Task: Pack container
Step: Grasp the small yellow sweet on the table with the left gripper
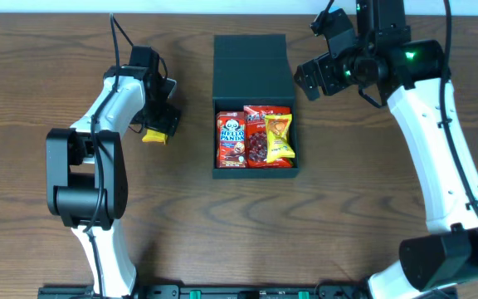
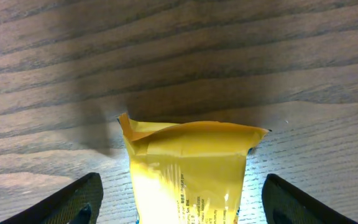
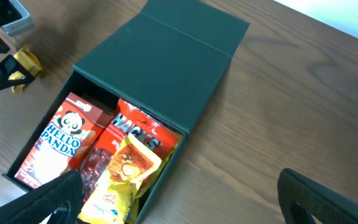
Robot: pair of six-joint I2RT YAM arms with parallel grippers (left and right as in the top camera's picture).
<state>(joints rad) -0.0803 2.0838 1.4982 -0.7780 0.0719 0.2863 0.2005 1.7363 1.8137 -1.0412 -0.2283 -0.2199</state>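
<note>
The dark teal-black container (image 1: 251,171) sits mid-table with its flap lid (image 1: 251,66) open toward the back. Inside lie a red Hello Panda box (image 1: 231,139), a red snack bag (image 1: 260,143) and a yellow-orange packet (image 1: 279,137); the right wrist view shows them too (image 3: 55,140). A yellow packet (image 1: 154,137) lies on the table left of the container. My left gripper (image 1: 163,124) is open, its fingers wide on either side of that packet (image 2: 188,171) without touching it. My right gripper (image 1: 315,76) is open and empty, above the table right of the lid.
The wooden table (image 1: 363,208) lies all around the container. The left arm's base (image 1: 154,291) stands at the front left, the right arm's base (image 1: 446,257) at the front right.
</note>
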